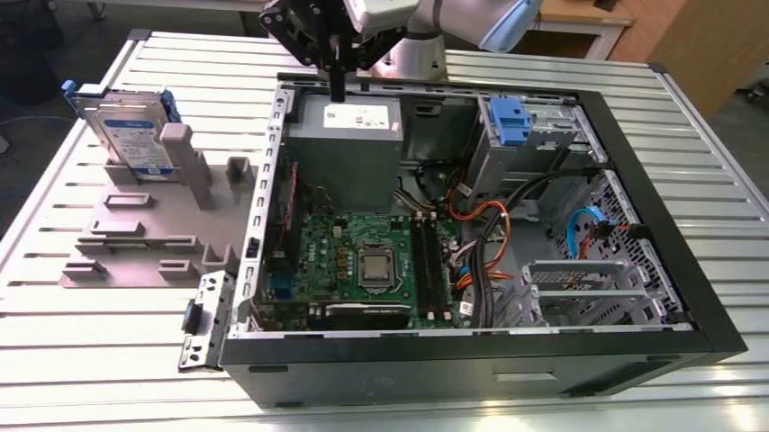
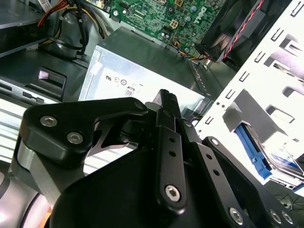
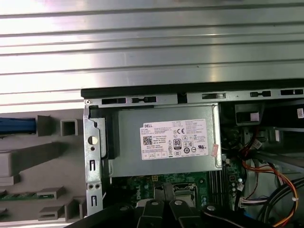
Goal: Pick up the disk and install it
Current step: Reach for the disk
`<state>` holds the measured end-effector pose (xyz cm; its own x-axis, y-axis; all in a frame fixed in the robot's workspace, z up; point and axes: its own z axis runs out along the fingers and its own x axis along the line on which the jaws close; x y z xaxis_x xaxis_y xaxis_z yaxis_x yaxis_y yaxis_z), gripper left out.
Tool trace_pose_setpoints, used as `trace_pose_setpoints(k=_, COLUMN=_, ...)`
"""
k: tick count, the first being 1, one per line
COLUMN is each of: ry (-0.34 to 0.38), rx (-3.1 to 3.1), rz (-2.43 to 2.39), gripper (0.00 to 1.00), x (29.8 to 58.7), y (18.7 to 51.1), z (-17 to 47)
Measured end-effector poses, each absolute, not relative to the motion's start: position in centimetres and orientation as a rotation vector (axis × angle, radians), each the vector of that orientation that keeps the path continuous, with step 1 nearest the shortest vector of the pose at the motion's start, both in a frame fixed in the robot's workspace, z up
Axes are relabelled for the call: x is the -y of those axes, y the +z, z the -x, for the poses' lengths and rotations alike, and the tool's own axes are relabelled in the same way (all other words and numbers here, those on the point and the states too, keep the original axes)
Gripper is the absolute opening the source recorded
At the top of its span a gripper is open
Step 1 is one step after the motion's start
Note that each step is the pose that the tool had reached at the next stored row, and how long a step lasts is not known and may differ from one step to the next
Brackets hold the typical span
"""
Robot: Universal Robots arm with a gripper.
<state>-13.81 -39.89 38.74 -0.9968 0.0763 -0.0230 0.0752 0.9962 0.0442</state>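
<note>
Pick not yet done: disk (image 1: 125, 133) stands upright in grey holder (image 1: 132, 229) on worktop (image 1: 96, 378), at the exterior view's left of the open computer case (image 1: 481, 346). Tool (image 1: 338, 88), fingers pressed together and empty, hangs over power supply (image 1: 348, 139), well apart from disk. Install also left.

Probably a robotics lab or workshop: my arm (image 1: 402, 22) stands on a slatted aluminium table (image 1: 96, 360), with an opened desktop PC case (image 1: 481, 355) and a grey parts fixture (image 1: 132, 236) on it. Wooden furniture (image 1: 703, 45) behind.

An open computer case (image 1: 456, 362) holds a grey power supply (image 1: 346, 155) beside a green motherboard (image 1: 340, 241).
</note>
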Motion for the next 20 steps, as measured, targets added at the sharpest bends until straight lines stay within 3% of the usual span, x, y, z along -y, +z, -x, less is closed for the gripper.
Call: trace_pose_setpoints(k=20, ry=0.067, rx=-3.117, rz=-0.118, gripper=0.11, x=39.89, y=38.19, z=14.87)
